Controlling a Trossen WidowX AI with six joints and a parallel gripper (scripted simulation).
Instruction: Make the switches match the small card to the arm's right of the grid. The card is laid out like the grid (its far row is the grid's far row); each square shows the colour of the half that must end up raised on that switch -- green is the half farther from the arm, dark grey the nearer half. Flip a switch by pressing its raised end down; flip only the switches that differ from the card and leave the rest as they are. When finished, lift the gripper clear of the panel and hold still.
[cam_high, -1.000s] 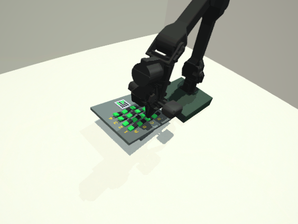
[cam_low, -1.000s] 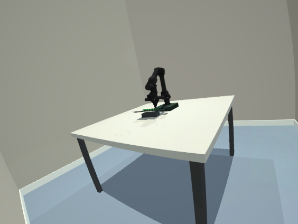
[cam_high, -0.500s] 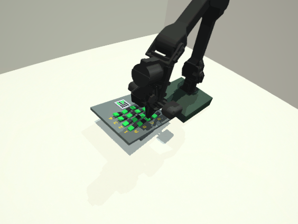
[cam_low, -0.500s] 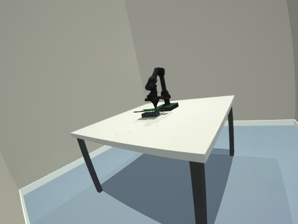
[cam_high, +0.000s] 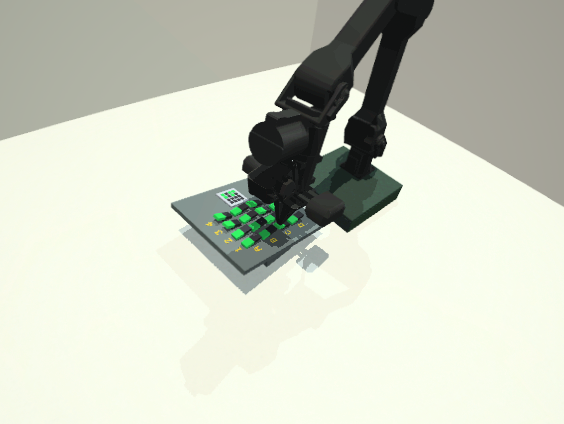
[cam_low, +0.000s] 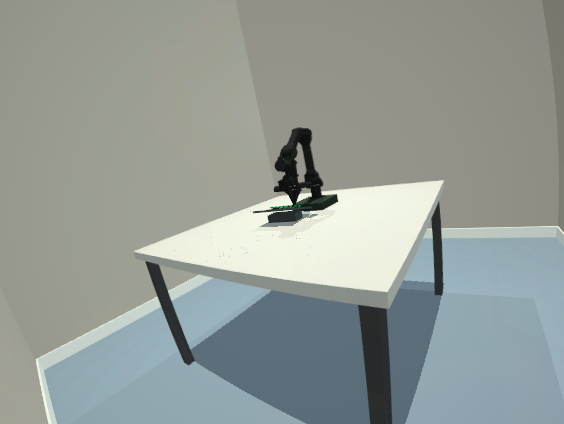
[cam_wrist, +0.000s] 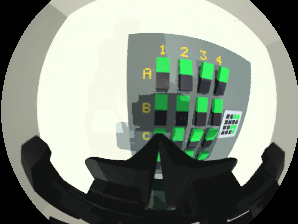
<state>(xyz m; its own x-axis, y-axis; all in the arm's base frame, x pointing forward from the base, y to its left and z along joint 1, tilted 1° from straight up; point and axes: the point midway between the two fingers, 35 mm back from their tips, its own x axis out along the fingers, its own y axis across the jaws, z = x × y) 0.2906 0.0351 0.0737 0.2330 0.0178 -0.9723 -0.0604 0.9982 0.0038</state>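
The grey panel bears a grid of green and dark rocker switches, rows A to D and columns 1 to 4. Switch A1 is at the far corner, and B1 is in shadow. The small card lies beside the grid, near column 4, with green and dark squares. My gripper is shut and empty, pointing down at switch C1. It covers C1's nearer half and part of row D in the wrist view. Whether the tips touch C1 is unclear.
The dark green base stands behind the panel, close to its near edge. A dark block sits under the panel. Both are on the white table. The arm's shadow falls across part of the grid.
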